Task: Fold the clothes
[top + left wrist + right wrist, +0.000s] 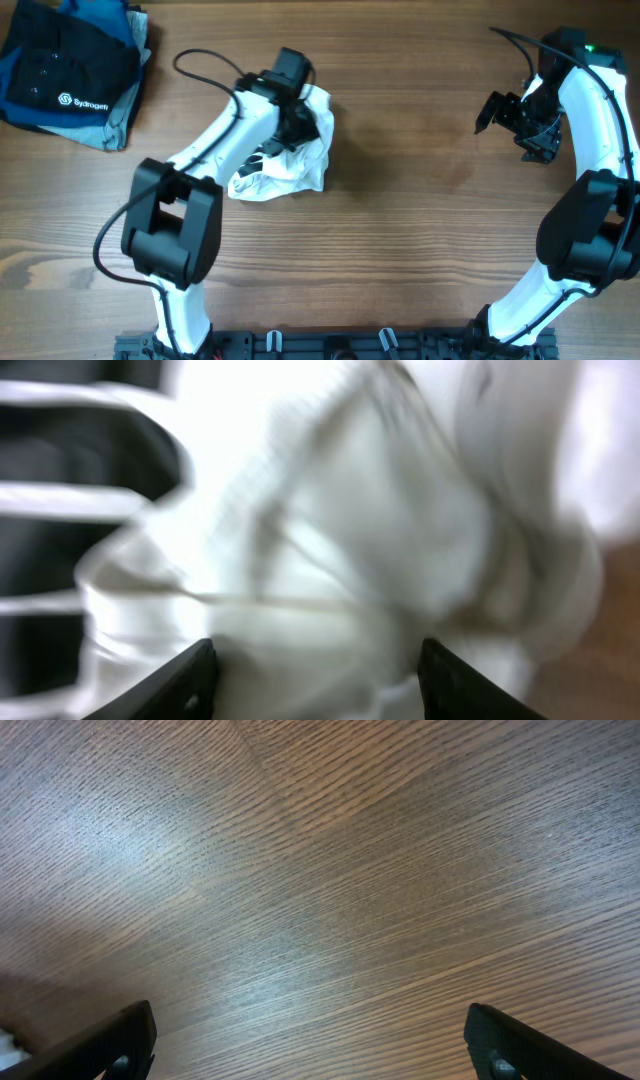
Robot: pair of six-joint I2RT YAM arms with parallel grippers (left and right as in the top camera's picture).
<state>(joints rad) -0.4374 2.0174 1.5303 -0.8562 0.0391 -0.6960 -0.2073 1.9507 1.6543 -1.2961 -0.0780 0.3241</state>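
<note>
Overhead: the white garment (290,165) lay bunched in a wrinkled heap on the table (400,220), to the right of the dark folded stack (70,80) and well apart from it. The left gripper (297,125) was moving above the middle of the heap. The right gripper (497,110) hung over bare wood, much farther from the stack than the garment. White lettering on the stack read "Sydrogen" (85,101), beside a small round mark. No other writing could be read.

Left wrist: blurred white garment (380,530) filled the frame, with its striped part (70,520) at the left edge. The left gripper (318,680) showed both fingertips apart with cloth lying beyond them, nothing pinched.

Right wrist: the right gripper (310,1045) had its fingers spread wide over plain table (330,890), holding nothing.

The fold appeared to be at an early stage, since the cloth was crumpled rather than flat. The next move would likely call for pinching an edge and drawing the cloth out flat, with the right arm brought in toward the garment.
</note>
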